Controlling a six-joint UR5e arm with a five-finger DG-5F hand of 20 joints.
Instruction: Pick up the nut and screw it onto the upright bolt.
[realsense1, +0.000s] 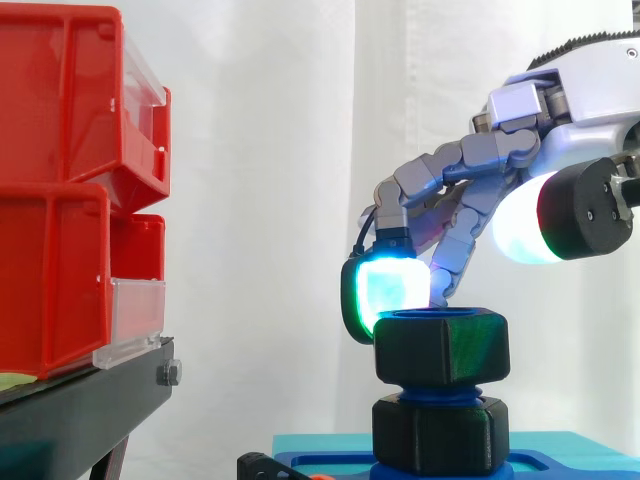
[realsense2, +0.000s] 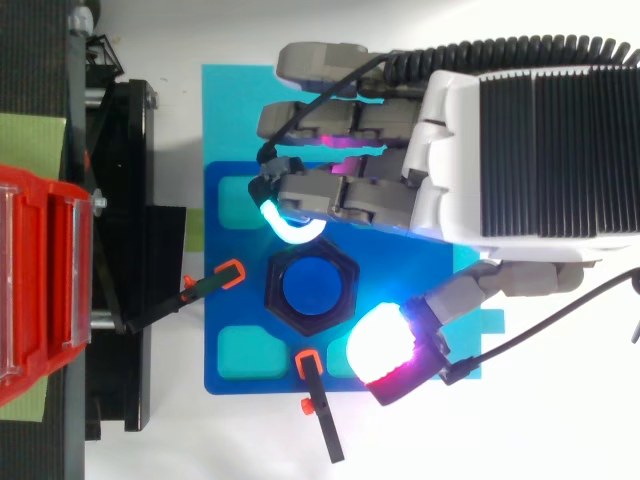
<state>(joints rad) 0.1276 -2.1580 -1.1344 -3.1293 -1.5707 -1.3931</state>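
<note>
A dark hexagonal nut (realsense1: 441, 345) sits level on top of the upright blue bolt (realsense1: 440, 392); from above, the bolt's blue end (realsense2: 312, 287) shows through the nut's hole. Below it a second dark hex piece (realsense1: 440, 432) rests on the blue base plate (realsense2: 230, 330). My hand (realsense2: 470, 170) reaches in from the right, above the nut. Its fingers bend down, and one cyan-glowing fingertip (realsense1: 385, 290) touches the nut's upper rim on the side away from the arm. The thumb, glowing white (realsense1: 530, 225), is raised and apart from the nut. Nothing is pinched.
Red bins (realsense1: 70, 200) are stacked on a black stand (realsense1: 90, 400) at the left. The blue plate lies on a teal mat (realsense2: 225, 100). Two black clamps with orange tips (realsense2: 230, 272) (realsense2: 308, 362) point at the nut from the left and the front.
</note>
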